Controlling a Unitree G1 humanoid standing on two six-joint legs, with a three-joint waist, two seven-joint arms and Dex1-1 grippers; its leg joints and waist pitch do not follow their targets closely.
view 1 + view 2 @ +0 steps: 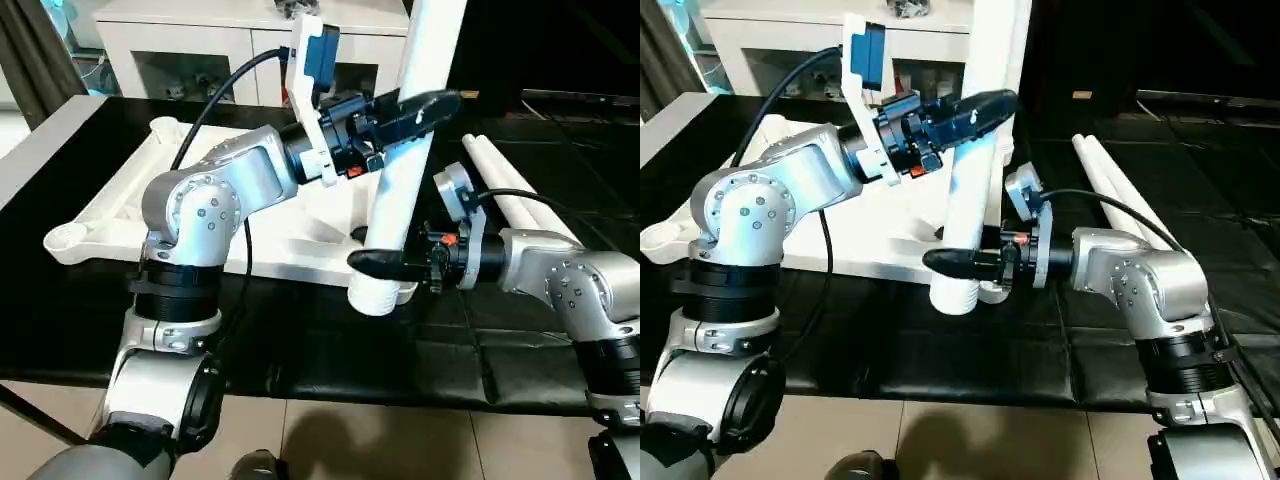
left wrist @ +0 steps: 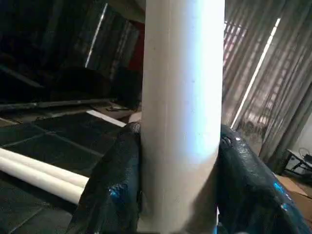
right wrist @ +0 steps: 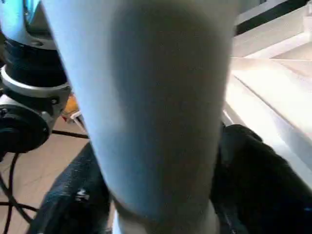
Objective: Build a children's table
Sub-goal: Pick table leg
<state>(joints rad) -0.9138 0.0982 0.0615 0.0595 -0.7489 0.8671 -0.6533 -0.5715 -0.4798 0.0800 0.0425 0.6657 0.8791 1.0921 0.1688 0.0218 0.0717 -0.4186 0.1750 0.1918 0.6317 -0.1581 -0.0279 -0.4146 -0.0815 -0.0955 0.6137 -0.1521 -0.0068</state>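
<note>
Left eye view, frame centre: left gripper (image 1: pixel 425 113) pinches upright leg (image 1: pixel 405 175) high, right gripper (image 1: pixel 385 265) clasps its base; hollow, light, stiff, slick; grip low near tabletop (image 1: pixel 120 215)

Upright leg (image 1: pixel 405 150): upper end cut off by the frame's top edge; its foot hides the tabletop (image 1: pixel 120 205) corner socket beneath. Right gripper (image 1: pixel 385 266): far finger's middle concealed behind the leg. Cabinet (image 1: pixel 200 45): contents behind the glass too small to identify.

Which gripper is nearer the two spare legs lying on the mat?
Right. The right gripper is low on the upright leg, beside the spare legs; the left gripper is higher up.
</note>
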